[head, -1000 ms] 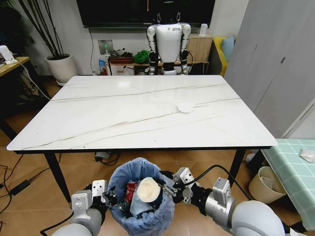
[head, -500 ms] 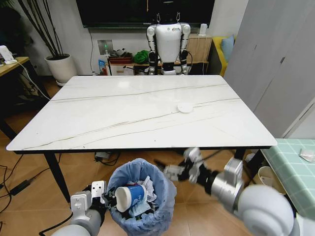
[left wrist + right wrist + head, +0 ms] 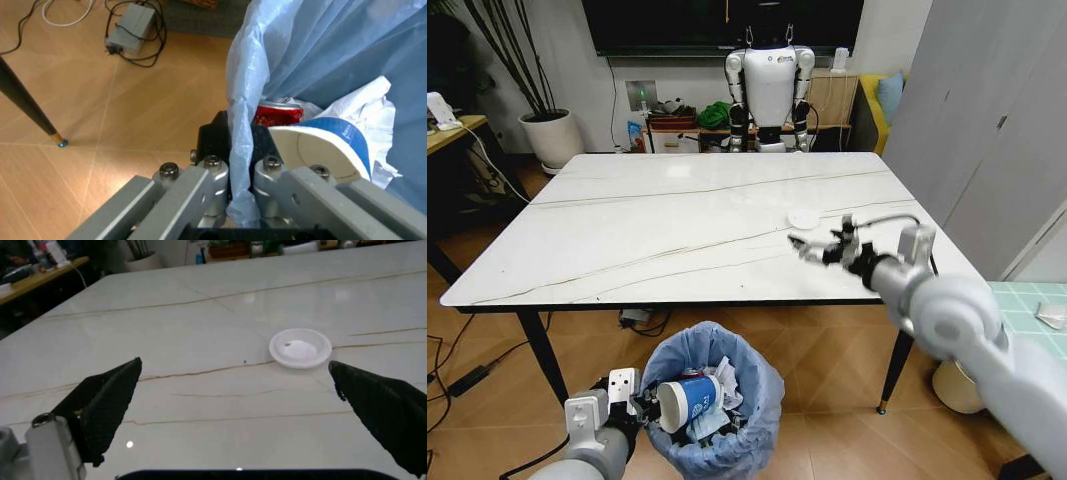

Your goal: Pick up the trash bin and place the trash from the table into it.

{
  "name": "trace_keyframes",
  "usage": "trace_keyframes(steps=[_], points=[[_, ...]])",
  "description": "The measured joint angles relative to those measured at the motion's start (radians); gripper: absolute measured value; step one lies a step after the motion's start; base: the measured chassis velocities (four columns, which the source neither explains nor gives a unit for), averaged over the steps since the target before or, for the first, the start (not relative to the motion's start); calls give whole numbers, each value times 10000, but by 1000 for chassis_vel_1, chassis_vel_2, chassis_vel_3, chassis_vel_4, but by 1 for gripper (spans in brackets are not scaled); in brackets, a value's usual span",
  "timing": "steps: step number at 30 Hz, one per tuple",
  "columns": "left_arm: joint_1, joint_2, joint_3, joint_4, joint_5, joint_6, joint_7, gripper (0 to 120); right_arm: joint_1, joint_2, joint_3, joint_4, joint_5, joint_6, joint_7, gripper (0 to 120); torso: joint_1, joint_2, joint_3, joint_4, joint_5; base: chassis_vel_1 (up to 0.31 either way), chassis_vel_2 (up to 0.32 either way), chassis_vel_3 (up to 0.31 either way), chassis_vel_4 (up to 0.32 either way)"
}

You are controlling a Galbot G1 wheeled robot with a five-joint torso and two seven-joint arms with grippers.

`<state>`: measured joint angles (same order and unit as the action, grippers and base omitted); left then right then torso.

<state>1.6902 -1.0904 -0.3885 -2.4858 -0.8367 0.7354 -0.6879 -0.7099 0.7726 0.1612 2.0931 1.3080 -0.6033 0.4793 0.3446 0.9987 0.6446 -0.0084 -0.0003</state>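
Beyond the far edge of the glossy white marble-look surface (image 3: 677,235) with thin brown veins stood a white humanoid robot (image 3: 770,85), with a potted plant in a white pot (image 3: 552,135) off to one side and a plain white round bucket (image 3: 962,375) on the floor by the near right leg. Nothing lay between the right hand (image 3: 819,247), its fingers spread wide and empty above the surface, and the small white round lid (image 3: 804,218) resting just beyond it, apart from the fingertips. Below the near edge, the small round trash bin with its wrinkly light blue bag liner (image 3: 717,405) held a blue-white paper cup (image 3: 685,399) lying on its side, white tissues (image 3: 724,377) and a red can-like piece (image 3: 277,114). The left hand (image 3: 230,167) was clamped on the bin's rim, pinching liner and wall between its fingers.
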Motion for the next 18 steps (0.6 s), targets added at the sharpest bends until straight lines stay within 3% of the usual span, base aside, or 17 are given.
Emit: trace_keyframes(steps=[3, 18], points=[[33, 9, -24, 8, -6, 0, 22, 0, 1014, 245, -684, -1243, 333, -159, 261, 100, 0, 0, 0, 1, 4, 0, 0, 0, 0], [33, -3, -146, -5, -42, 0, 67, 0, 3669, 1273, -2862, -4872, 248, -655, 329, 100, 0, 0, 0, 1, 3, 0, 0, 0, 0]])
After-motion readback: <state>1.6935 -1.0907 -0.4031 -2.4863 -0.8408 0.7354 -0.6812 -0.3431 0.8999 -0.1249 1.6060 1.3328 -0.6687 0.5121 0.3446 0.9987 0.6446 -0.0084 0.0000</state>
